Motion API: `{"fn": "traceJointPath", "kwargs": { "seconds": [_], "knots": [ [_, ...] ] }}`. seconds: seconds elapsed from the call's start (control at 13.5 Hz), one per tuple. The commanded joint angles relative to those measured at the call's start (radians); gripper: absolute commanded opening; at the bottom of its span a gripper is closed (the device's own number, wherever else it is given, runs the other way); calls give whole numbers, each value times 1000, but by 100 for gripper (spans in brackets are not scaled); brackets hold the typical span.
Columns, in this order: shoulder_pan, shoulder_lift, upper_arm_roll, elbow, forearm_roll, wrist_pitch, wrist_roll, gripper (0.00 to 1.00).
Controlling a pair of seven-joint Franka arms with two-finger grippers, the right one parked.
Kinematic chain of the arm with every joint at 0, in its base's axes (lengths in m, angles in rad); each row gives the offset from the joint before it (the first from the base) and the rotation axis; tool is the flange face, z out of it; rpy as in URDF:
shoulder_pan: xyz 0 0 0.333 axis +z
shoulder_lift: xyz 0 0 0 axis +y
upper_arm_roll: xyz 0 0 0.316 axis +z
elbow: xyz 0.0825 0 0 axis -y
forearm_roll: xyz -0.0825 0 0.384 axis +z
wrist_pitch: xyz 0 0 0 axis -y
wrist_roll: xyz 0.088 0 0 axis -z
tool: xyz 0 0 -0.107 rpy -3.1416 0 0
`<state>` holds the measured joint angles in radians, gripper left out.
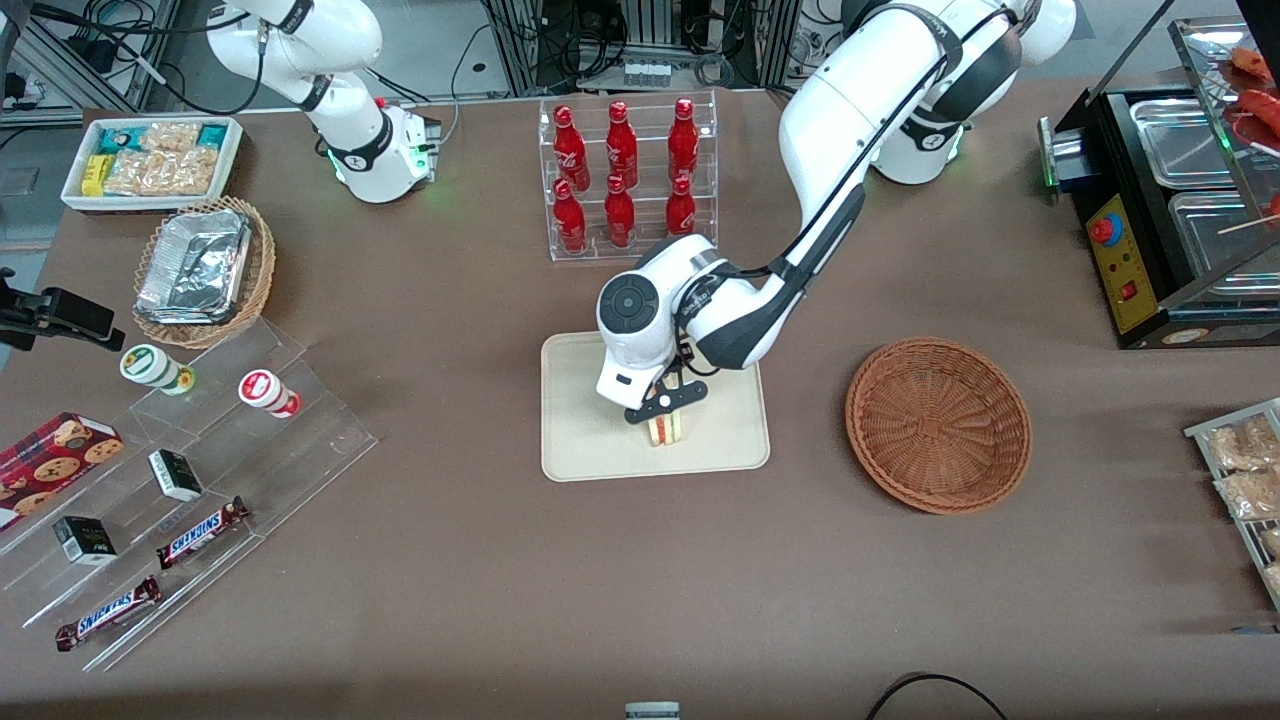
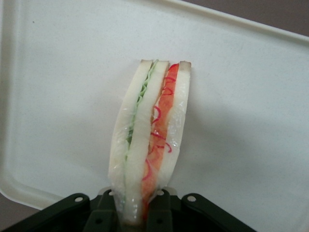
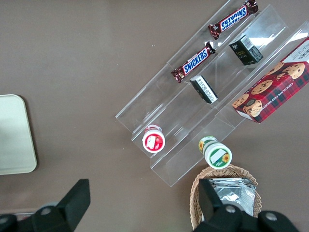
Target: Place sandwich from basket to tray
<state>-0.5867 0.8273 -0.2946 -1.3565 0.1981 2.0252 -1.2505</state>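
the left arm's gripper [image 1: 668, 410] is down over the tray [image 1: 580, 440], its fingers [image 2: 107, 212] clamped on one end of the sandwich [image 1: 664, 430], which stands on edge with its layers showing, pale bread with green and red filling, in the part of the tray nearer the front camera. in the wrist view the sandwich [image 2: 149, 135] sits between the dark fingers with the tray [image 2: 251, 96] surface right under it; whether it already touches the tray or hangs just above it cannot be told. the basket [image 1: 938, 425] sits on the brown table beside the tray, toward the working arm's end, with nothing in it. farther from the front camera than the tray stands a clear rack of red bottles [image 1: 622, 170]. toward the parked arm's end lie clear stepped shelves with snickers bars [image 1: 200, 532], a cookie box [image 1: 55, 455], and a tan wicker basket holding a foil container [image 1: 195, 265]
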Motion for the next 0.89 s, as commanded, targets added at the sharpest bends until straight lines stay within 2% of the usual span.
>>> {"fn": "traceJointPath", "kwargs": {
  "seconds": [0.0,0.07,0.15,0.67,0.81],
  "knots": [
    [-21,26,14,53,14,-19,-52,6],
    [-18,24,12,60,11,-20,-58,68],
    [-15,19,12,60,11,-23,-60,100],
    [-5,-141,9,63,12,-111,-43,100],
    [19,-203,9,65,4,-176,59,100]
  ]
}}
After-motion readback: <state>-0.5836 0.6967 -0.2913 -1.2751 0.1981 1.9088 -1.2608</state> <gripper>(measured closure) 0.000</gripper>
